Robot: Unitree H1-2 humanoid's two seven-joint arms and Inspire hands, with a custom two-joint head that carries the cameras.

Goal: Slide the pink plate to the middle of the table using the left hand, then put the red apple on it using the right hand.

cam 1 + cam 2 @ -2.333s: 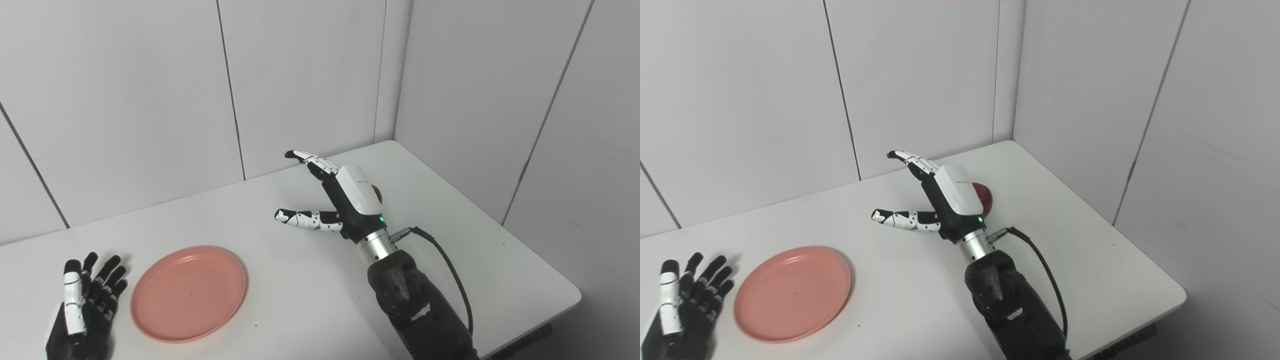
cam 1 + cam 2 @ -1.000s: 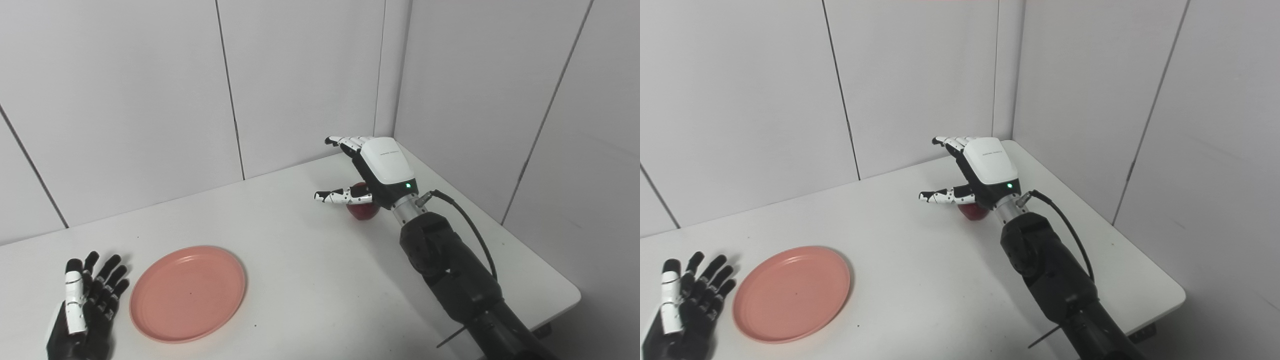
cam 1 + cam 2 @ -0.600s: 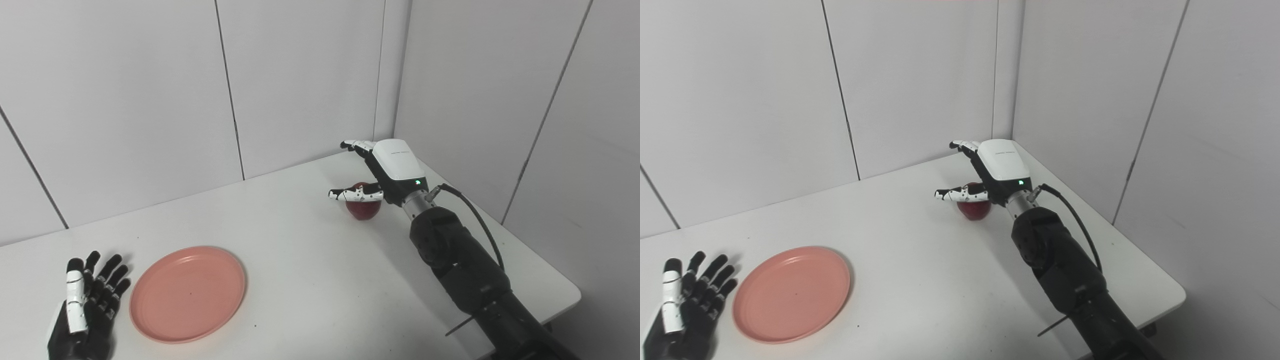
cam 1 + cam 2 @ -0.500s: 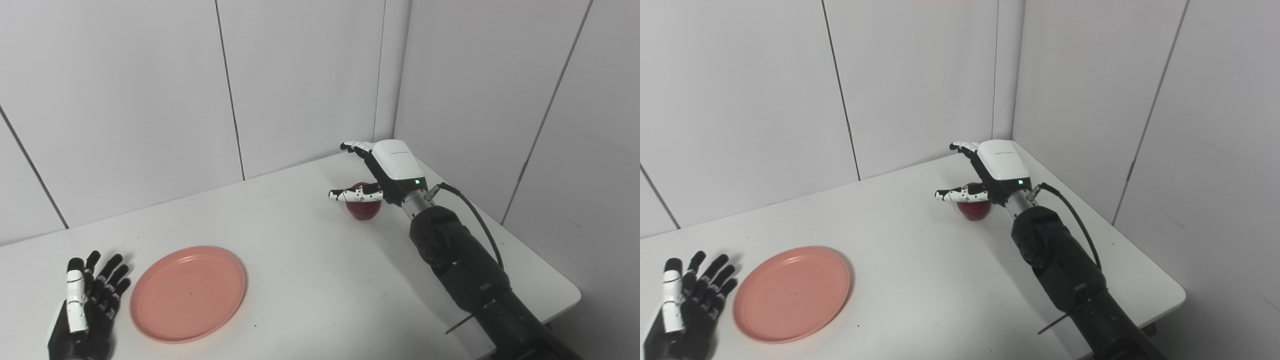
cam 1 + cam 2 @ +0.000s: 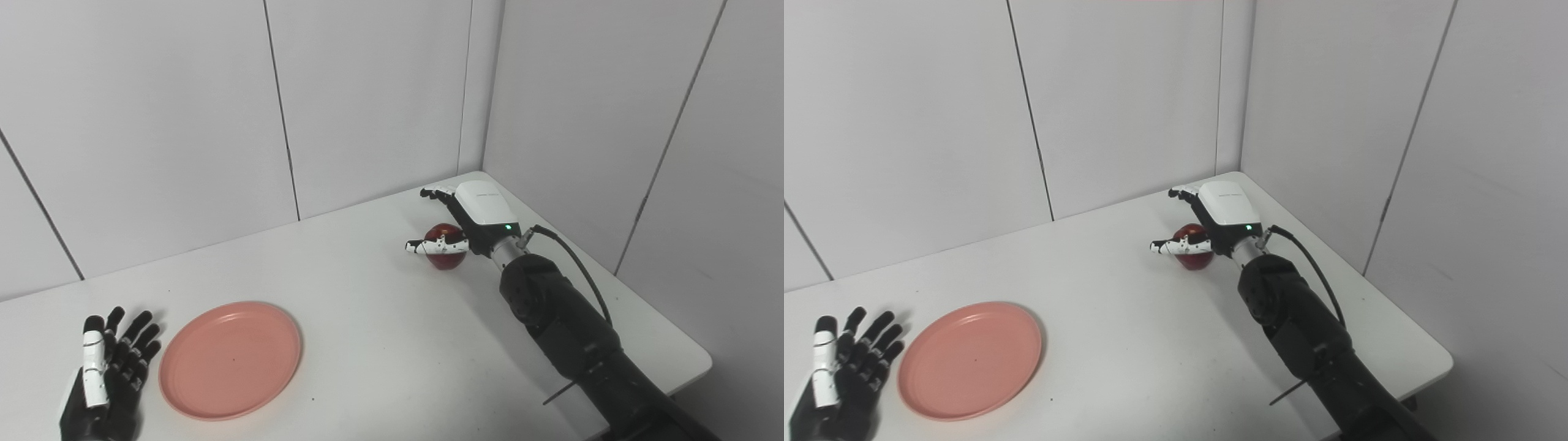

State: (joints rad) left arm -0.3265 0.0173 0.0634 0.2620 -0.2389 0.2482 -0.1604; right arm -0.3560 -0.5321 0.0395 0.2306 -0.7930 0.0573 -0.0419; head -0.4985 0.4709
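A pink plate [image 5: 230,359] lies flat on the white table [image 5: 367,343] at the front left. My left hand [image 5: 104,381] rests open, palm up, just left of the plate and apart from it. A red apple [image 5: 443,247] sits toward the back right of the table. My right hand [image 5: 471,222] is open and lowered around the apple: its thumb lies across the apple's near side and its fingers reach past the far side. I cannot tell whether they touch it. The hand also shows in the right eye view [image 5: 1222,220].
White wall panels meet in a corner right behind the apple. The table's right edge [image 5: 661,306] runs close beside my right arm [image 5: 569,331]. A black cable loops off the right wrist.
My right hand has moved from the table's middle to the back right and dropped down around the apple. The plate and my left hand have not moved.
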